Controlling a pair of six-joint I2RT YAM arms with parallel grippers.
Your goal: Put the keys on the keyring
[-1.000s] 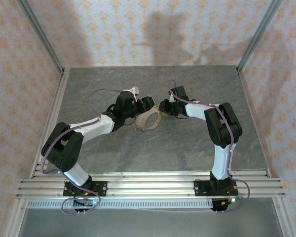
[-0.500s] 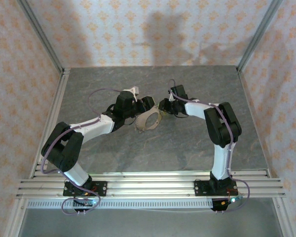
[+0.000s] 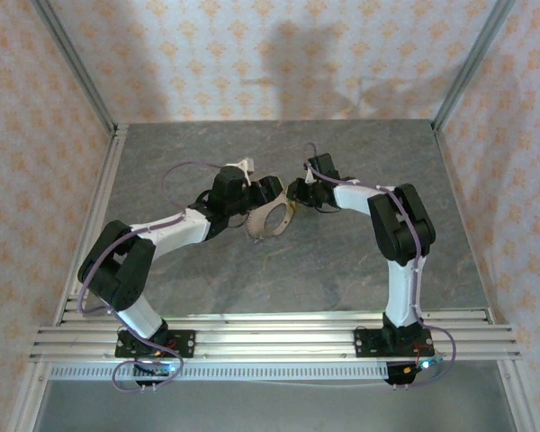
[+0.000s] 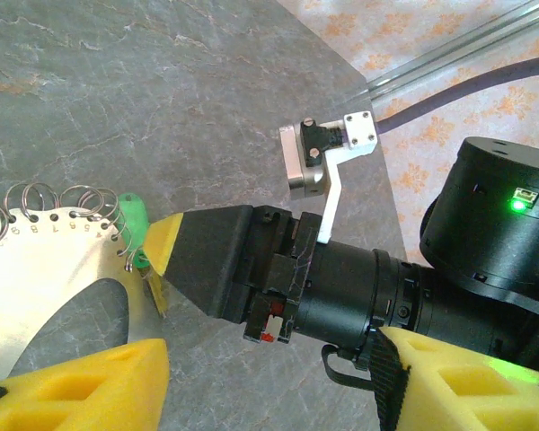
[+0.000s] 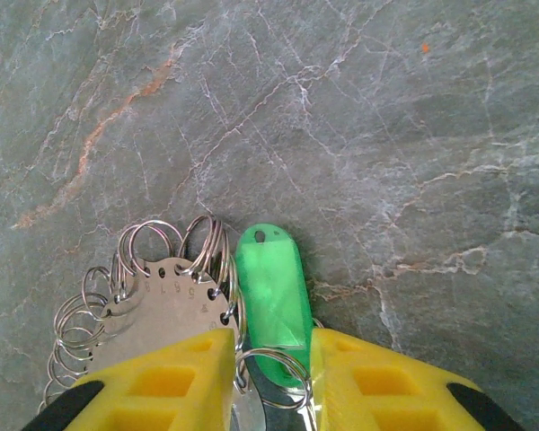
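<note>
1. Sitting between the yellow fingers [image 5: 162,382] of the right end effector [image 5: 271,341] is the key [image 5: 269,292]. Its green head points away from the wrist and its silvery blade runs back between the fingers. This end effector is not yet closed on the key.
2. The key's head lies just beside the keyring [image 5: 153,310], against its rim of small wire loops [image 5: 153,235]. One loop overlaps the lower end of the head. I cannot tell whether the key is threaded on.
3. The keyring is flat grey metal, with stamped digits and a row of holes along its edge. From overhead it sits near the middle of the bench [image 5: 386,135], between the two end effectors.
4. The left end effector [image 4: 269,350] has its fingers wide apart with nothing clamped between them. One finger overlaps the keyring's plate, but contact is unclear.
5. The bench has a grey stone pattern, and orange-patterned walls [image 3: 279,54] stand around it.
</note>
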